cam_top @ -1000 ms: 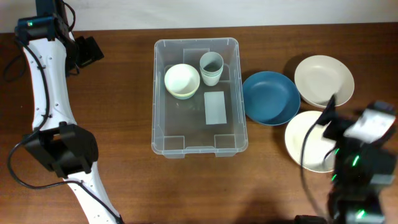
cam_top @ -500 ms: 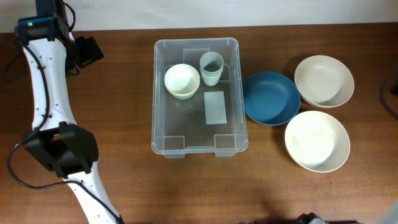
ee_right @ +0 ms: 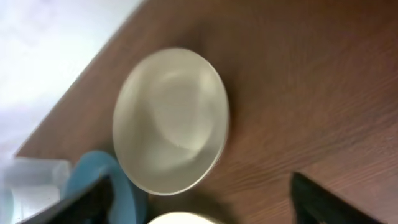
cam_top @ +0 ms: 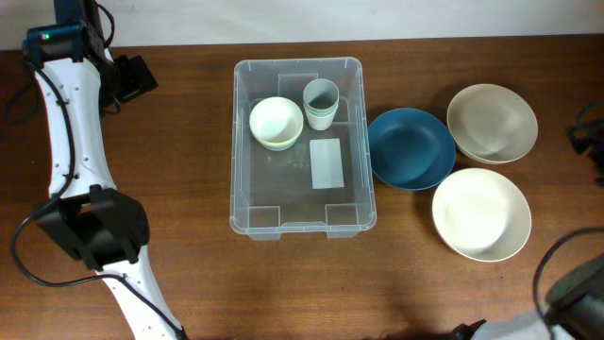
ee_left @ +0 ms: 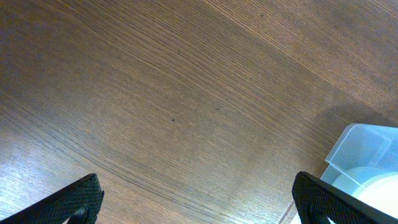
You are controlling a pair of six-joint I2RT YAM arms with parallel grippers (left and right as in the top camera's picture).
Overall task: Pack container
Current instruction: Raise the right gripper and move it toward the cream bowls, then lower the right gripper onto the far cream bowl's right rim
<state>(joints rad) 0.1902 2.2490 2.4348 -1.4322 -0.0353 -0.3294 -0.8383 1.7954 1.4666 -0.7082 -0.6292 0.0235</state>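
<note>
The container [cam_top: 298,146] is a clear plastic bin at the table's middle. In it sit a small cream bowl [cam_top: 276,123], a pale cup [cam_top: 320,102] and a white label [cam_top: 326,162]. Right of it lie a blue bowl [cam_top: 411,148], a beige bowl [cam_top: 492,123] and a cream bowl [cam_top: 481,213]. My left gripper [ee_left: 198,208] hangs open over bare wood left of the bin's corner [ee_left: 364,152]. My right gripper [ee_right: 208,205] is open and blurred, above the table beside the beige bowl [ee_right: 171,121], holding nothing.
The left arm [cam_top: 71,142] runs down the table's left side. A dark part of the right arm [cam_top: 587,140] shows at the right edge, another part [cam_top: 576,293] at the bottom right corner. The table's back edge meets a white wall [cam_top: 377,19].
The right arm has swung away from above the cream bowl, out of the overhead view, and now shows at the right edge near the beige bowl. The left arm has not moved.
</note>
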